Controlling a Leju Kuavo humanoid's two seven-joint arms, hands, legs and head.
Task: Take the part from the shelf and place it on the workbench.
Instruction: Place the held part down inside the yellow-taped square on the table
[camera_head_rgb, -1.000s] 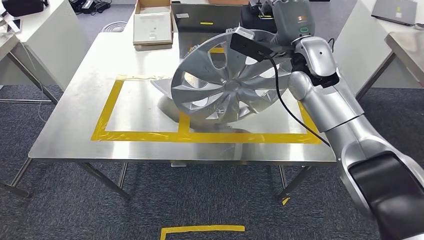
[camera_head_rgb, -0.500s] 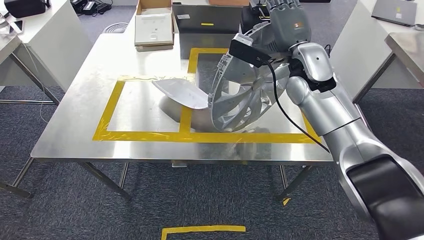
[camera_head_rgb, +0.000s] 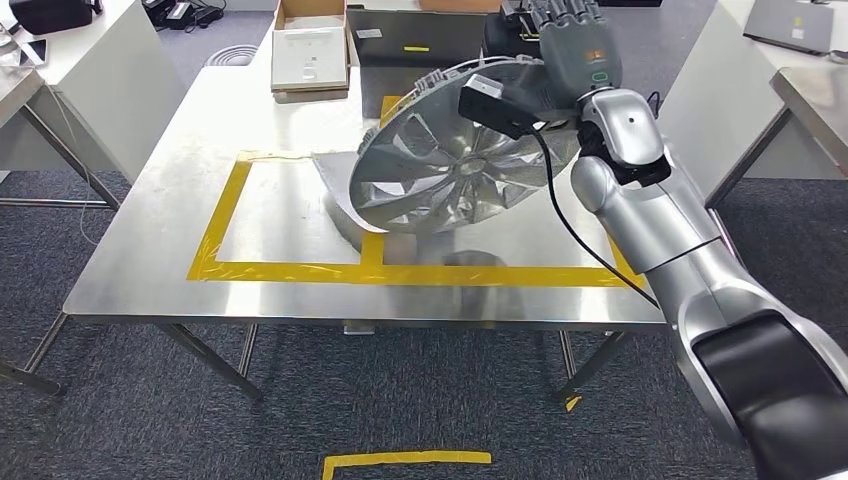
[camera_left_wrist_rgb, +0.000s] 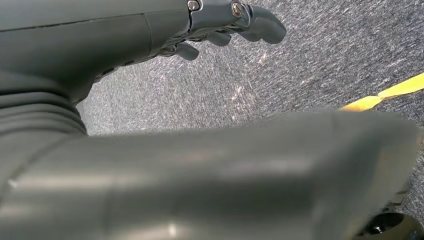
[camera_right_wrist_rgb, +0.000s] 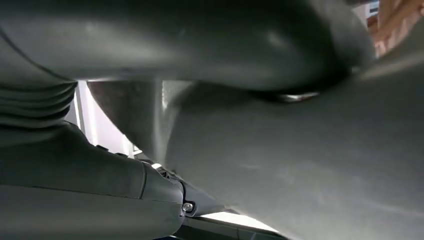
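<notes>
The right robot hand (camera_head_rgb: 570, 45) gripped the wheel cover (camera_head_rgb: 450, 165) by its rim, tilted (for lowering) over the counter (camera_head_rgb: 150, 230).

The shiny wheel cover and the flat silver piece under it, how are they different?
The wheel cover is round with spokes and holes; the flat panel is plain and has no holes. The wheel cover is held tilted above the workbench by the right hand, while the flat panel lies on the workbench with nothing gripping it. The wheel cover looks much bigger. Both are silver-grey.
</notes>
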